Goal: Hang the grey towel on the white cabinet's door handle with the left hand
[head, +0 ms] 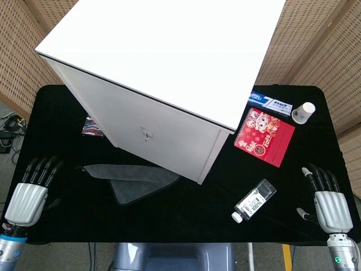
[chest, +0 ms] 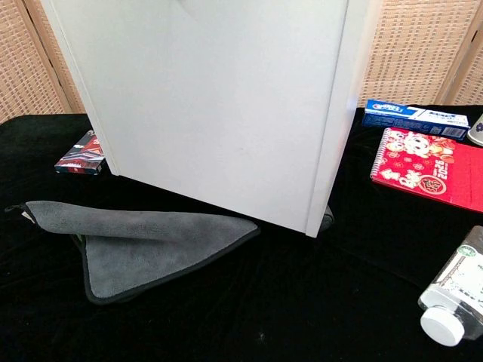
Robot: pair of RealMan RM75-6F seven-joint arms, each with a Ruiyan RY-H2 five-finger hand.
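Towel, grey, soft microfibre, folded [head: 132, 179], lies flat on black table cloth [head: 186, 217] at 6 o'clock of white box-shaped cabinet [head: 163, 84], touching its base; small metal door handle [head: 146, 134] bare. Left hand [head: 31, 192] at 9 o'clock of towel, fingers extended close together, holding nothing. Right hand [head: 328, 200] likewise, fingers slightly spread.

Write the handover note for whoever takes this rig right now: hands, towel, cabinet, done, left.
Left hand: open, holding nothing, at the table's near left edge.
Right hand: open, holding nothing, near right edge.
Grey towel: folded flat on the black cloth, against the foot of the white cabinet.
Door handle: small, on the cabinet front, bare.
Done: nothing.
Left: grip the towel with the left hand, lift it, hang it on the handle.
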